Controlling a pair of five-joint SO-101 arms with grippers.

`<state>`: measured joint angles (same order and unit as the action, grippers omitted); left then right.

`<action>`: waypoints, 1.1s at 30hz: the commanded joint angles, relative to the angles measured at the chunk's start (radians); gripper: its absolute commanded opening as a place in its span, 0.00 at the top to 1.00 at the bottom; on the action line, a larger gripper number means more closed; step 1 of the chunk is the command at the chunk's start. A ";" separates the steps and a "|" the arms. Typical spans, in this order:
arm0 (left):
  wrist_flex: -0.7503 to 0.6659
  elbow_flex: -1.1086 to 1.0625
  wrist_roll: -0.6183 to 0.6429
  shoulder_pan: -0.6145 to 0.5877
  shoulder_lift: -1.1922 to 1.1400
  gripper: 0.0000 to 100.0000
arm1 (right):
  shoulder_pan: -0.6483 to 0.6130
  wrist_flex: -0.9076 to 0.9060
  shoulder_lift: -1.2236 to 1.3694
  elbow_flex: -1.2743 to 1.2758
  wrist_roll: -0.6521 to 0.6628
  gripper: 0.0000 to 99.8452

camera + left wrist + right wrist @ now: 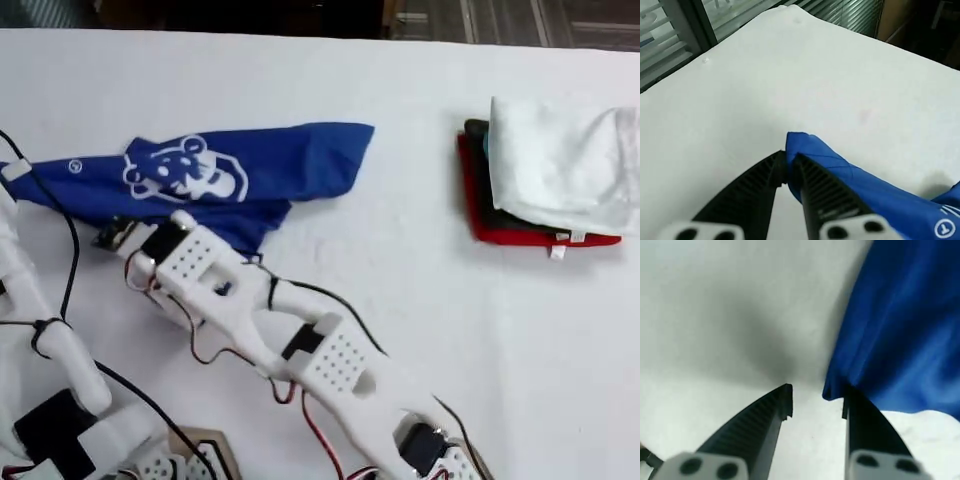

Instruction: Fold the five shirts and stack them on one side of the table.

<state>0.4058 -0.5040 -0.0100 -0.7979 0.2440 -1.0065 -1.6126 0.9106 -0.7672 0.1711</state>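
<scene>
In left claw [787,162] — blue shirt [865,180] corner pinched | right claw [816,395] spread alongside

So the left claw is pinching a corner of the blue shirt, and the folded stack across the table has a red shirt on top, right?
Not quite. The left claw is shut on a corner of the blue shirt, but the top of the stack is a white shirt; the red shirt lies at the bottom, as the high view shows.
</scene>
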 commanded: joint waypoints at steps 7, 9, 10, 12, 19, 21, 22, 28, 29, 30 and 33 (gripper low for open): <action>-0.018 0.013 0.008 -0.009 0.009 0.97 | 0.077 0.035 0.041 -0.014 0.005 0.83; -0.018 0.013 0.008 -0.009 0.009 0.97 | 0.081 0.036 0.041 -0.015 0.005 0.83; -0.017 0.013 0.008 -0.009 0.009 0.97 | 0.081 0.036 0.039 -0.015 0.005 0.83; -0.017 0.013 0.008 -0.009 0.009 0.97 | 0.082 0.035 0.039 -0.025 0.005 0.83; -0.014 0.005 0.008 -0.009 0.009 0.97 | 0.174 0.036 0.050 -0.115 -0.003 0.96; 0.002 0.010 0.008 -0.008 0.009 0.97 | 0.217 0.036 0.050 -0.123 -0.002 0.98; 0.008 0.012 0.008 -0.008 0.009 0.97 | 0.237 0.036 0.050 -0.126 0.002 0.97; 0.011 0.007 0.008 -0.005 0.009 0.97 | 0.354 0.024 0.022 -0.183 0.031 0.98; 0.014 0.004 0.008 0.002 0.009 0.97 | 0.371 0.010 0.008 -0.207 0.054 0.98; 0.031 0.004 0.008 0.006 0.009 0.97 | 0.381 -0.008 -0.010 -0.241 0.072 0.98; 0.121 0.004 0.008 0.046 0.009 0.97 | 0.412 -0.071 -0.084 -0.351 0.107 0.98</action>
<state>0.4611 -0.5071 -0.0100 -0.7948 0.2440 -0.6291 -1.6356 0.9536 -1.0004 0.2493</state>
